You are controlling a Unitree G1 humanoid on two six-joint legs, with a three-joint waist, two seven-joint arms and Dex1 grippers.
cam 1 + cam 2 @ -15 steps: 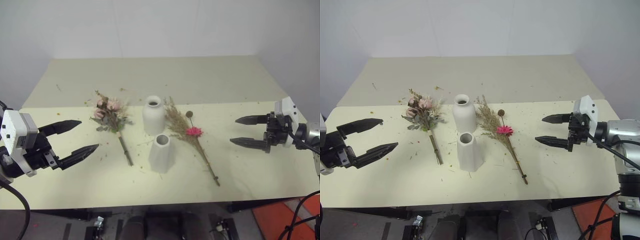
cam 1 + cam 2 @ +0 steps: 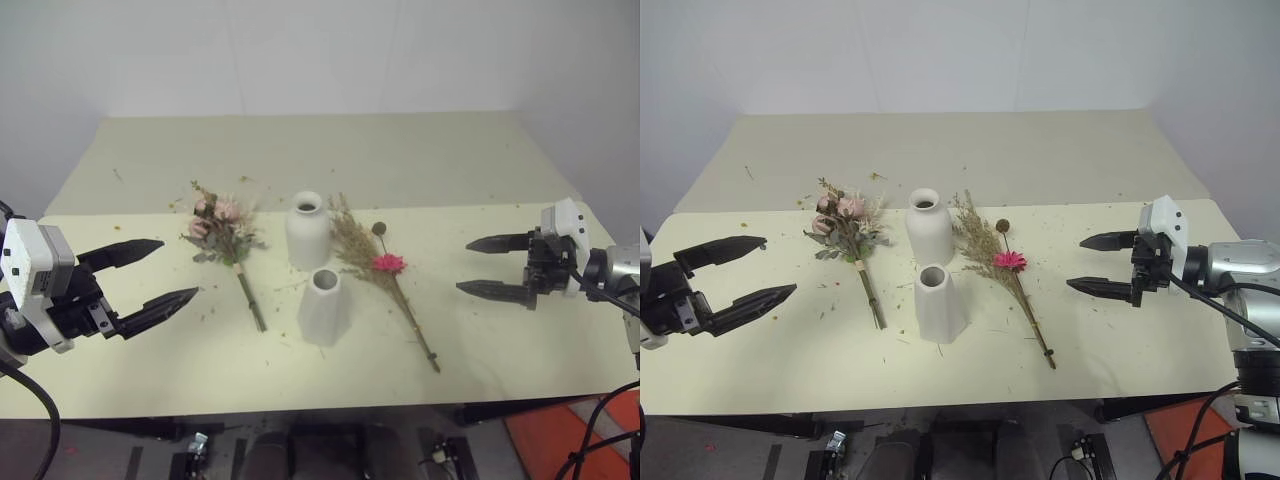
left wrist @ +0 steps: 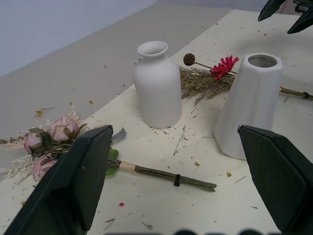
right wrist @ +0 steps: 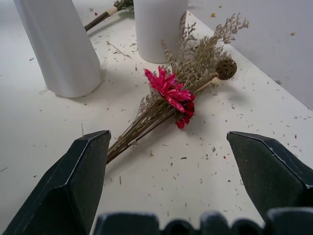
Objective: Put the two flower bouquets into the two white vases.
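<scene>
A pink rose bouquet (image 2: pixel 222 232) lies flat on the table, left of the two white vases. The rounded narrow-necked vase (image 2: pixel 307 231) stands behind the taller faceted vase (image 2: pixel 323 307). Right of them lies the dry tan grass bouquet (image 2: pixel 385 272) with one magenta flower (image 4: pixel 171 95). My left gripper (image 2: pixel 158 273) hovers open at the table's left end, empty, pointing toward the roses. At the right end my right gripper (image 2: pixel 487 266) is open and empty too, aimed at the grass bouquet. The left wrist view shows both vases (image 3: pixel 157 84) (image 3: pixel 251 105) and the roses (image 3: pixel 51 142).
The cream table (image 2: pixel 330 160) is dotted with bits of dried plant debris. A seam (image 2: pixel 470 208) runs across it behind the vases. A white wall stands behind, and an orange patch of floor (image 2: pixel 560 440) lies beyond the front right corner.
My right gripper has shifted slightly inward, toward the grass bouquet. The left gripper, bouquets and vases have not moved.
</scene>
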